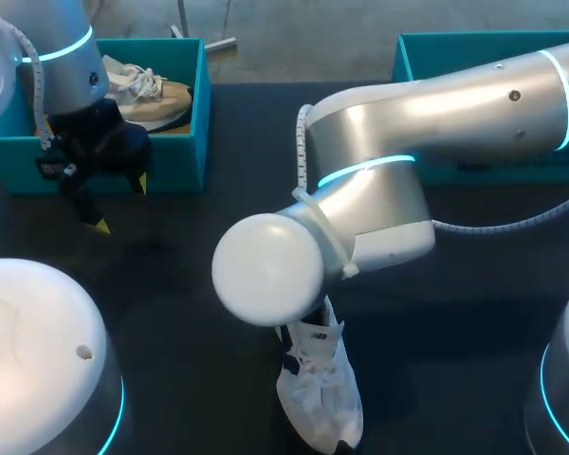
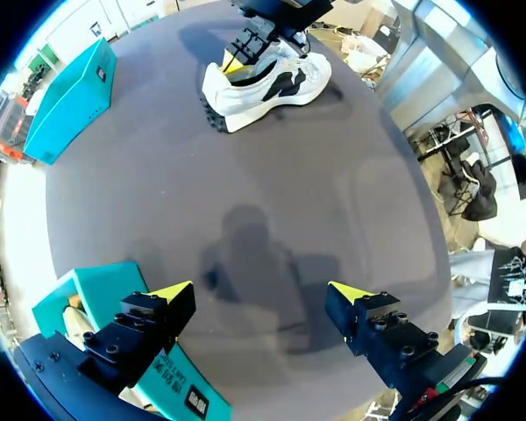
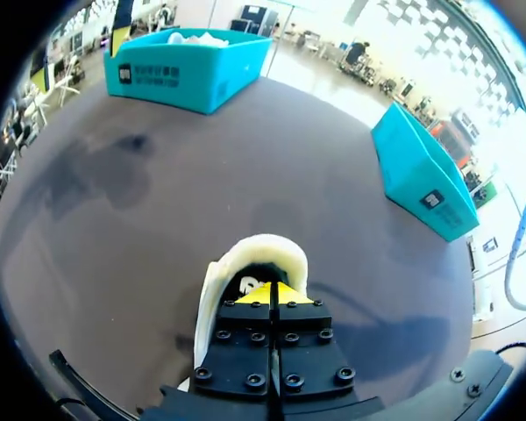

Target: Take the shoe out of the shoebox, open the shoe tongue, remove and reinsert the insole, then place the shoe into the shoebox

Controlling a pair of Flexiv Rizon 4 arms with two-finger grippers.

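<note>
A white sneaker (image 1: 320, 387) with dark side markings stands on the dark table near its front edge, also seen as the sneaker (image 2: 267, 83) far ahead of my left gripper. My right arm reaches over it and hides its own gripper in the head view. In the right wrist view my right gripper (image 3: 272, 294) is shut, its yellow tips together at the sneaker's opening (image 3: 254, 259); I cannot tell whether anything thin is pinched. My left gripper (image 1: 120, 202) hangs open and empty in front of the left teal shoebox (image 1: 175, 152), also shown as the left gripper (image 2: 261, 294).
The left teal shoebox (image 3: 188, 70) holds another tan and white shoe (image 1: 147, 90). A second teal box (image 1: 455, 57) stands at the back right, partly behind my right arm, also visible as the second box (image 2: 70, 101) and the box (image 3: 425, 175).
</note>
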